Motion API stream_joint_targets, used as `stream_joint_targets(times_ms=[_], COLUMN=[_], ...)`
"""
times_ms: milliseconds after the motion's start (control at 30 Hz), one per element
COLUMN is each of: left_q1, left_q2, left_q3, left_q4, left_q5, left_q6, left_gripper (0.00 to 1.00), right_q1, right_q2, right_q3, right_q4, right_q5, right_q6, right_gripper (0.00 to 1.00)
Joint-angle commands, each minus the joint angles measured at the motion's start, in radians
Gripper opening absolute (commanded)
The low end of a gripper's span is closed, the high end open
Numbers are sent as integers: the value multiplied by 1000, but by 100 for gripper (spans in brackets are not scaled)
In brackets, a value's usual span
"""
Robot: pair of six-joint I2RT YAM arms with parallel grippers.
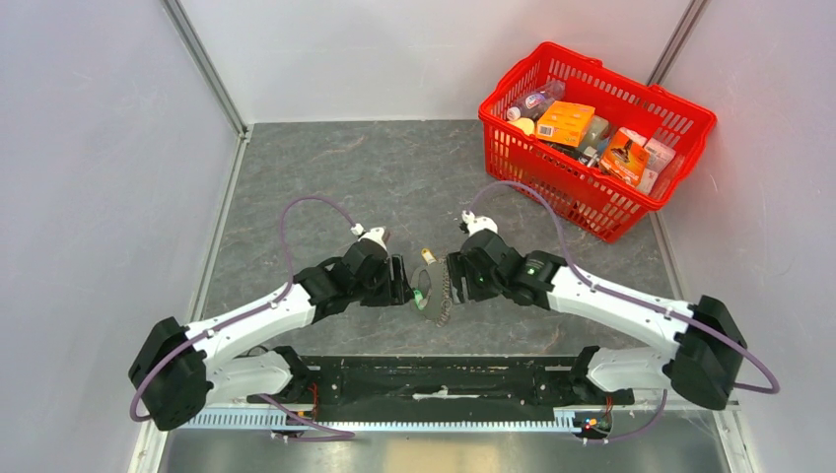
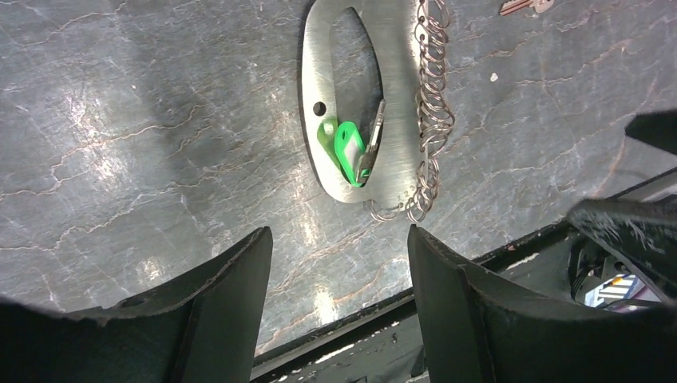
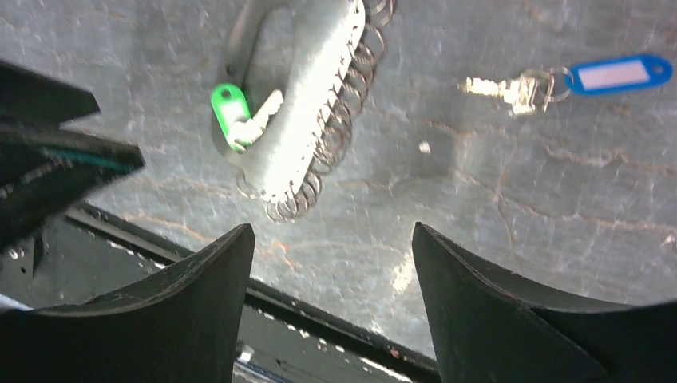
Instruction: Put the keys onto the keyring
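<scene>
Keyring lies flat on your counter between the left claw and right claw, both spread apart, empty; blue-tagged key lies near, red basket well beyond.

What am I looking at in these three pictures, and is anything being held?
Two robot arms stand at the near edge of a grey table. One picture looks down from above. The other two come from a camera on each wrist, so the dark wedges are that arm's own fingers. On the table lies the keyring, a flat metal oval edged with small rings, with a green-tagged key on it. A blue-tagged key lies apart. A red basket of packages stands far right. The left gripper and right gripper are open and hold nothing.
</scene>
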Motion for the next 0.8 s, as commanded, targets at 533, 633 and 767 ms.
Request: stream_joint_targets(times_ms=[533, 633, 767], left_q1=[2, 2, 2], left_q2=[-127, -137, -145], left_q3=[-40, -52, -60], left_q4=[13, 20, 23], left_q5=[44, 72, 78], left_q6=[2, -1, 0], left_gripper=[70, 70, 70], right_q1=[-188, -201, -223], right_q2=[404, 448, 510], right_q3=[257, 284, 314], right_q4=[207, 222, 240], right_q5=[-95, -102, -127], right_q6=[-148, -174, -195], right_gripper=[53, 50, 47])
